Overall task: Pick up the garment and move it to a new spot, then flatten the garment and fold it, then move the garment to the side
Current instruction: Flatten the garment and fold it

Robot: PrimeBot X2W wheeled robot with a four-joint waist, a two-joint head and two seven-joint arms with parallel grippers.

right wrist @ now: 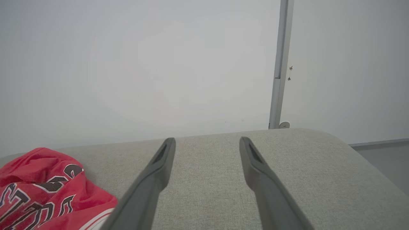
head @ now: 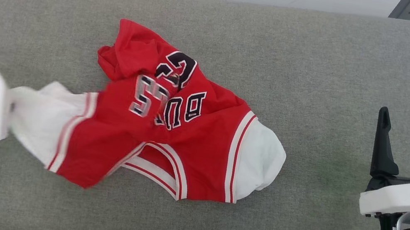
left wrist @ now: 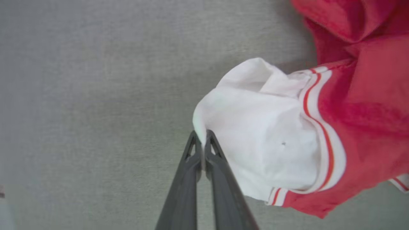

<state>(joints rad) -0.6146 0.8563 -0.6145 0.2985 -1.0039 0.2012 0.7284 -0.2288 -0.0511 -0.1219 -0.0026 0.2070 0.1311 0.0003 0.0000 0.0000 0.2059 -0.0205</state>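
Pinching the garment (head: 184, 136) by its white near edge, the left gripper (left wrist: 200, 137) is clamped on it; the crumpled length stretches away from that hand toward the right gripper (head: 401, 114), idle, jaws apart, well beyond the far end. Bare grey cushion (head: 324, 60) lies open all around for dragging.

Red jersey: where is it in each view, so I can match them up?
Head view: red jersey at centre, crumpled.
Left wrist view: right half, its white sleeve pinched by the left gripper.
Right wrist view: lower left corner, left of the open right gripper.
Shared landmark: the grey cushion under it.
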